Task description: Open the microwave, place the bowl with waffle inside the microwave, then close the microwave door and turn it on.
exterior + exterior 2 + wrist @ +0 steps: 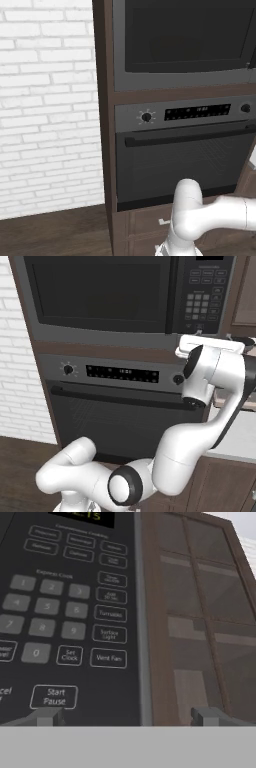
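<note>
Hand view: gripper (127, 716) wide open, nothing btwn fingers, right up at keypad (65, 617); left tip (46, 716) just under Start/Pause button (54, 696), right tip over brown cabinet (200, 612). Right base view: microwave (125, 293) set in cabinet above oven (120, 406), door (97, 291) shut, arm (200, 401) raised to its lower right corner.

The microwave door (187, 37) is smooth black glass in a matt dark grey frame. The keypad panel (70, 612) looks like matt black plastic. The cabinet (200, 622) is brown wood with visible grain. The wall (47, 105) is rough white brick. The arm (175, 456) is glossy white plastic.
</note>
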